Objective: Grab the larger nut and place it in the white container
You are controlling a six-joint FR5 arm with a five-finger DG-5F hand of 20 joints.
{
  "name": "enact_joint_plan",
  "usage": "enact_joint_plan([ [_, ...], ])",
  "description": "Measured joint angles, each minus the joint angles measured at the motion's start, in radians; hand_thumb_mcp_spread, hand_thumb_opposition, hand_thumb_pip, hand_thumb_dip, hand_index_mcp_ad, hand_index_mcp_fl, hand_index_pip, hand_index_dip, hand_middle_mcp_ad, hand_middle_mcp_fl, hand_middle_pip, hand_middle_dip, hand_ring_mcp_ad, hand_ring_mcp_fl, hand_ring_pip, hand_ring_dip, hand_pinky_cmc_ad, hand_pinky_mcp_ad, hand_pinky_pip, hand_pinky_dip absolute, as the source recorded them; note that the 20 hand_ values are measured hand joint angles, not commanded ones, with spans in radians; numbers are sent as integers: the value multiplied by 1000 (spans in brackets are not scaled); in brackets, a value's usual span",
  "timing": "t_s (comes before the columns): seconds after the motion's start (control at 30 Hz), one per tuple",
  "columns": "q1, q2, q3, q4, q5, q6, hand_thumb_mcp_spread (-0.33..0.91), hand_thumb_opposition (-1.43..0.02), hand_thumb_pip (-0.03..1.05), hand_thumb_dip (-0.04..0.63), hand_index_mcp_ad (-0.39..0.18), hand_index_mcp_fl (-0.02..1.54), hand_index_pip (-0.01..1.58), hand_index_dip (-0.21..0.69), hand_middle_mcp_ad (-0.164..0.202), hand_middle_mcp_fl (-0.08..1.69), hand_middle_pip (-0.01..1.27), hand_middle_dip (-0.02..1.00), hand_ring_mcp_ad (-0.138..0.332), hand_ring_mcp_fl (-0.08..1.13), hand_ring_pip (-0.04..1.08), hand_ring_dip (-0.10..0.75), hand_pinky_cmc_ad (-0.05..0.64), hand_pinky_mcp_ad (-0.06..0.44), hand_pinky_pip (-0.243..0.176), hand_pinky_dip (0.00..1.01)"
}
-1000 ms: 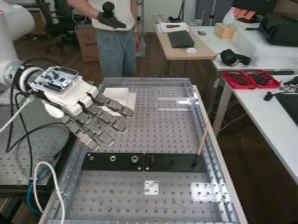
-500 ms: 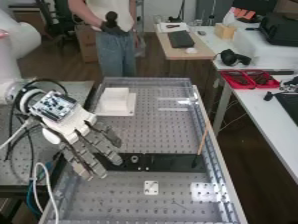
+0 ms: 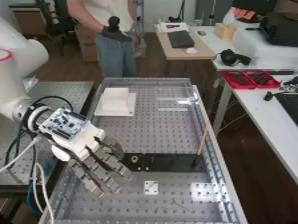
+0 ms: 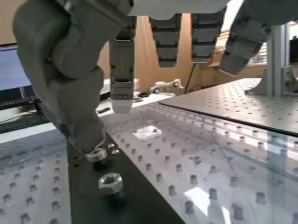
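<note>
The hand hangs over the left end of the black bar, its fingers extended towards the bench's near end. Past the fingers, the larger nut is visible on the bar. The fingers cover a smaller nut's place there. In the wrist view the hand has straight fingers and holds nothing. A smaller nut stands on the bar, apart from the thumb. Beyond it, the larger nut is partly behind the thumb's tip; contact cannot be told. The white container sits farther up the bench.
The black bar crosses the bench, with a thin brown stick standing by its right end. A small white plate lies nearer the viewer. Cables hang left of the bench. Metal rails edge it.
From above the bar, the hand has come down towards the near end, its fingers swinging from rightward to more downward, then shifting slightly right. The fingers now cover the bar's left part.
</note>
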Motion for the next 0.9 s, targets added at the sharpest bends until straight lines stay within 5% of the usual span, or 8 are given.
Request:
enact_joint_plan([
  [0.33,-44,-29,14,17,-105,-61,354,-876,632,253,-138,19,1363,223,126,19,141,140,195,16,77,-5,428,279,-124,211],
  [0.9,-34,-49,0,11,-132,-97,344,-852,632,246,-138,12,1482,380,113,16,134,138,195,16,77,-5,428,283,-124,215],
])
